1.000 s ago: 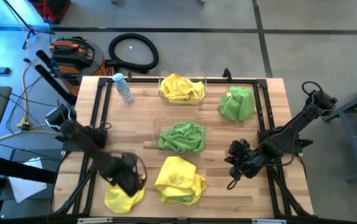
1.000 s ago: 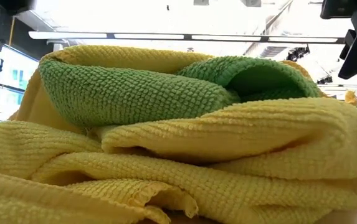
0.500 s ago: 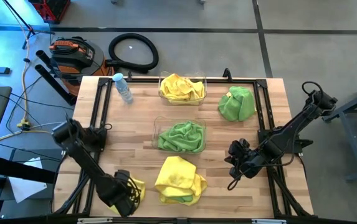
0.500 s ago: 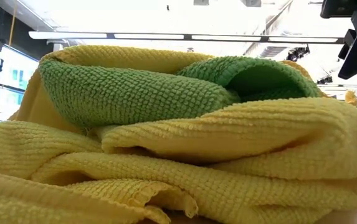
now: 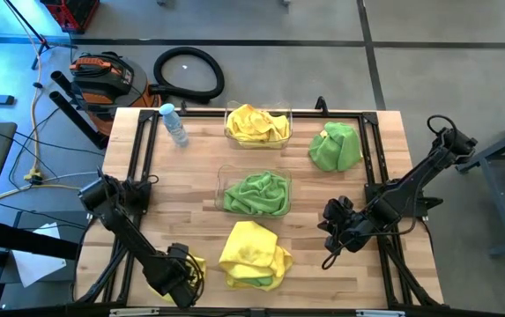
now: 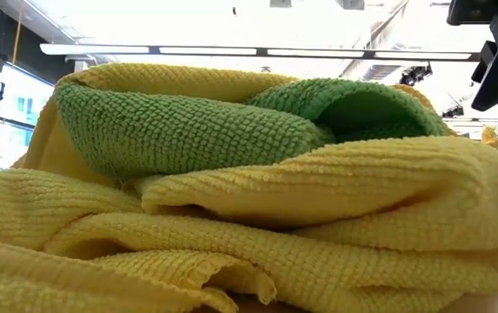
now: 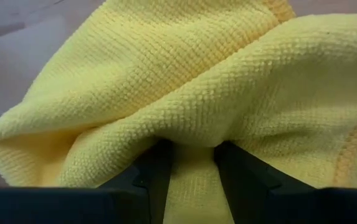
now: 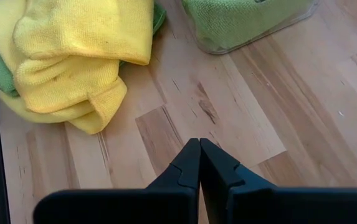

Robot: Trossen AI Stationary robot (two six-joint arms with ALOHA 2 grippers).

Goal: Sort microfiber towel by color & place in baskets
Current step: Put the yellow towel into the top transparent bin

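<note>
At the table's near-left corner, left of the big yellow heap, the left gripper [image 5: 179, 275] sits on a small yellow towel [image 5: 192, 264], mostly hidden under the arm in the high view. Its wrist view shows the two fingers [image 7: 156, 171] still apart on either side of a fold of this cloth [image 7: 190, 112], which bunches up ahead of them with no clear long axis.

The heap [image 5: 254, 251] is a crumpled yellow towel with a green towel [image 5: 250, 282] peeking out at its near edge; in the low view the heap [image 6: 318, 226] fills almost everything, with the green one [image 6: 179, 126] tucked into its top fold.

Two baskets stand behind the heap: the middle basket [image 5: 220, 180] holds a green towel [image 5: 257, 194], and the far basket [image 5: 289, 119] holds a yellow towel [image 5: 256, 123]. Right of the far basket a loose green towel [image 5: 336, 146] lies on the table [image 5: 190, 185]. That makes three yellow and three green visible.

Right of the heap, the right gripper [image 5: 333, 218] hovers over bare wood, its fingers [image 8: 187, 168] pressed together and holding nothing.

A bottle [image 5: 174, 124] lies left of the far basket.
</note>
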